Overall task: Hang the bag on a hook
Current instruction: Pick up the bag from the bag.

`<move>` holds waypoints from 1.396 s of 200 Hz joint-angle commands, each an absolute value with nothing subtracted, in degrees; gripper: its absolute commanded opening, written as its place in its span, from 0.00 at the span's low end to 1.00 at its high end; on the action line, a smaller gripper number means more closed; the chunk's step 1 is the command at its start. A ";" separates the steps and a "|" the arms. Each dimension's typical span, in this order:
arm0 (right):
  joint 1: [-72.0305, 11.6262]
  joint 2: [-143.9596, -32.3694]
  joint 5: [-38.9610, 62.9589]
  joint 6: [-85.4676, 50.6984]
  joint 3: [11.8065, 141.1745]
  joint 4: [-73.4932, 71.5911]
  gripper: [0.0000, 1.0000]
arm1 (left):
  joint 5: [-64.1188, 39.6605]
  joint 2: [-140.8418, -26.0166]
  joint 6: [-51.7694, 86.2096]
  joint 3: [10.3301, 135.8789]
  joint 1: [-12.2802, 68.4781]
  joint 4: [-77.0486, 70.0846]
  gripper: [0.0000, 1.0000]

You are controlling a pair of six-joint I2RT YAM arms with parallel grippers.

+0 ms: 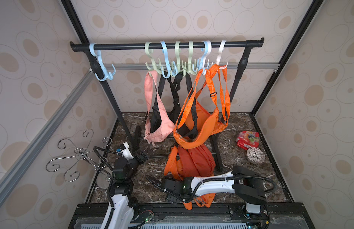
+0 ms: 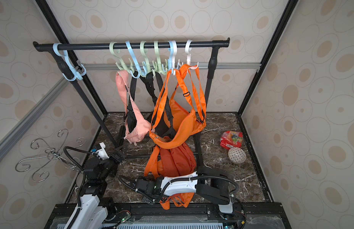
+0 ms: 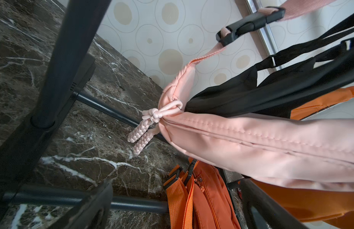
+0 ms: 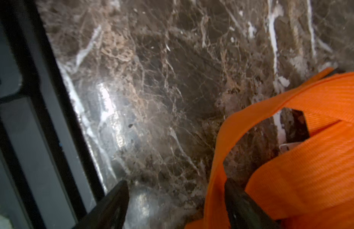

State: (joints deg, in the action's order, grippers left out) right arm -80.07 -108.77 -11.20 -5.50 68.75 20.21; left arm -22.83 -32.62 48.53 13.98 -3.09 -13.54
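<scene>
From where I'm standing, the orange bag [image 1: 192,162] is lying crumpled on the marble table [image 1: 241,174], from the middle toward 6 o'clock, under the clothes rack [image 1: 132,46]. It isn't hanging on any hook. Its strap [image 4: 217,158] is trailing down to the front edge at 6 o'clock.

The right gripper [image 1: 173,198] is reaching in low over that front edge and pointing toward 9 o'clock. In the right wrist view its fingers [image 4: 241,202] are standing apart, with the strap running between them beside one finger. Nothing is being clamped.

The left gripper [image 1: 143,153] is hovering near 9 o'clock by the foot of the rack, its jaws spread wide and gripping nothing.

Up at 12 o'clock, the rail is carrying a row of plastic hooks. A second orange bag [image 1: 198,126], a pink bag [image 1: 160,128] and a black bag [image 1: 177,113] are hanging from the middle ones. One blue hook [image 1: 101,67] is sitting bare at the 10 o'clock end.

Over at 3 o'clock, a patterned bowl [image 1: 255,155] and a red snack packet [image 1: 248,139] are resting just beside each other. A curly wire stand [image 1: 80,154] is standing on the table at its left edge, between 8 and 9 o'clock.
</scene>
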 commanded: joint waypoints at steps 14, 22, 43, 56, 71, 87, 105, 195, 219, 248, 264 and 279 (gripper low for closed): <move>-79.09 -110.00 -10.81 -8.26 70.24 19.86 0.59 | -22.75 -31.34 46.17 19.07 -3.61 -10.95 1.00; -79.01 -110.25 -10.29 -8.33 70.28 20.08 0.52 | -23.04 -31.29 45.82 19.93 -3.60 -11.24 1.00; -78.88 -109.98 -10.44 -8.01 70.70 21.24 0.25 | -25.14 -31.07 45.27 21.73 -3.60 -12.62 1.00; -78.88 -108.91 -11.54 -7.50 71.10 22.21 0.11 | -26.62 -30.98 44.82 22.60 -3.54 -13.77 1.00; -78.75 -106.38 -13.07 -6.33 71.10 22.91 0.00 | -29.08 -30.98 43.78 23.74 -3.60 -13.82 1.00; -78.55 -102.42 -14.58 -4.84 71.10 23.36 0.00 | -29.31 -30.73 42.28 25.03 -3.54 -12.76 1.00; -78.26 -97.62 -15.81 -3.06 71.84 24.35 0.00 | -29.20 -30.27 41.01 26.46 -3.52 -11.75 1.00; -78.06 -82.15 -21.33 20.01 95.61 32.59 0.00 | -29.41 -31.01 41.18 30.58 -3.47 -15.78 1.00; -76.58 -83.98 -17.33 26.75 106.42 33.79 0.00 | -31.87 -32.05 42.44 31.12 -3.48 -22.31 1.00; -71.16 -88.59 -11.42 31.27 118.89 35.24 0.00 | -33.32 -33.82 37.56 35.91 -2.39 -20.49 1.00; -67.14 -92.52 -6.96 31.48 127.77 36.94 0.00 | -33.22 -35.10 34.23 39.18 -1.35 -17.56 1.00; -64.14 -97.07 -3.65 31.87 137.49 38.88 0.00 | -34.18 -35.58 33.11 40.49 -0.27 -18.30 1.00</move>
State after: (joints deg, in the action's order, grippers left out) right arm -67.75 -91.42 -11.00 28.14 126.76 35.83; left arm -31.90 -35.24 37.85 36.32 -1.65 -17.28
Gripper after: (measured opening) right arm 0.049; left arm 0.999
